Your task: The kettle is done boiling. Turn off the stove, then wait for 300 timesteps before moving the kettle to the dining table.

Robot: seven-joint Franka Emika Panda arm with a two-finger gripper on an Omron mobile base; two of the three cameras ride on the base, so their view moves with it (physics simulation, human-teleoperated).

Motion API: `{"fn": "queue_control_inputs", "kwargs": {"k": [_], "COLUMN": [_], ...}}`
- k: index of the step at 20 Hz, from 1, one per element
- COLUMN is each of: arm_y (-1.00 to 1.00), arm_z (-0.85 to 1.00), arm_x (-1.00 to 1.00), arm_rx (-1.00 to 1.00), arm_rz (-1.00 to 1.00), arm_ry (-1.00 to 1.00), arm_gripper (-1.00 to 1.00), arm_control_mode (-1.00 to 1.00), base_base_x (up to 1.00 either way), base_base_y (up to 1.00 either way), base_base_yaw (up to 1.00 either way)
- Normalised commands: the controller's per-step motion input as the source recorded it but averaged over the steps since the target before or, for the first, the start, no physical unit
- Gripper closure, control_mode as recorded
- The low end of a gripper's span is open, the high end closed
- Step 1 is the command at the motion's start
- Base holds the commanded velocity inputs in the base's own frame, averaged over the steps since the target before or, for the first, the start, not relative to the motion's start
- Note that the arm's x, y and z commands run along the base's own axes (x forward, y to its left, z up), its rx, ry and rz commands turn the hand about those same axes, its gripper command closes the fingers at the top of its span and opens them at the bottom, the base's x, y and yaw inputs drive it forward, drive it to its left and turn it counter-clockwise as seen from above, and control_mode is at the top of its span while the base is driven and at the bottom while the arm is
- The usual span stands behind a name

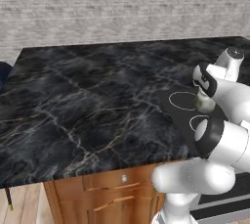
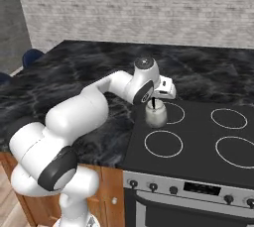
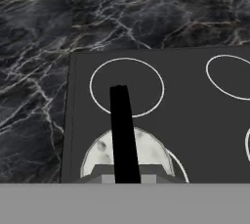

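Left base view: the black marble tabletop (image 1: pixel 88 105) spreads left of the stove (image 1: pixel 181 110), whose left burner rings show beside the white arm; the kettle (image 1: pixel 205 103) is held in the air above the stove, partly hidden by the arm. Right base view: the kettle (image 2: pixel 156 114) hangs in the air above the stove (image 2: pixel 198 141), near the stove's left edge, and the claw (image 2: pixel 154 103) hangs directly above it, closed on the kettle's black handle; small black knobs (image 2: pixel 154 187) line the steel front panel below. Hand view: the kettle (image 3: pixel 149 152) lies beneath the claw, its black handle (image 3: pixel 123 130) running upward across a burner ring, with the stove (image 3: pixel 195 120) around it and the tabletop (image 3: pixel 34 47) beyond.
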Motion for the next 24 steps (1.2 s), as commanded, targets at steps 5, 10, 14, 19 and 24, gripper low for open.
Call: {"fn": "queue_control_inputs", "kwargs": {"k": [5, 10, 14, 19, 24], "arm_y": [0.0, 0.0, 0.0, 0.0, 0.0], "arm_z": [0.0, 0.0, 0.0, 0.0, 0.0], "arm_x": [0.0, 0.0, 0.0, 0.0, 0.0], "arm_rx": [0.0, 0.0, 0.0, 0.0, 0.0], "arm_rz": [0.0, 0.0, 0.0, 0.0, 0.0], "arm_ry": [0.0, 0.0, 0.0, 0.0, 0.0], "arm_gripper": [1.0, 1.0, 1.0, 1.0, 1.0], "arm_control_mode": [1.0, 1.0, 1.0, 1.0, 1.0], "base_base_x": [-0.2, -0.23, -0.18, -0.15, -0.13], "base_base_y": [0.82, 0.79, 0.81, 0.83, 0.83], "base_base_yaw": [0.0, 0.0, 0.0, 0.0, 0.0]}}
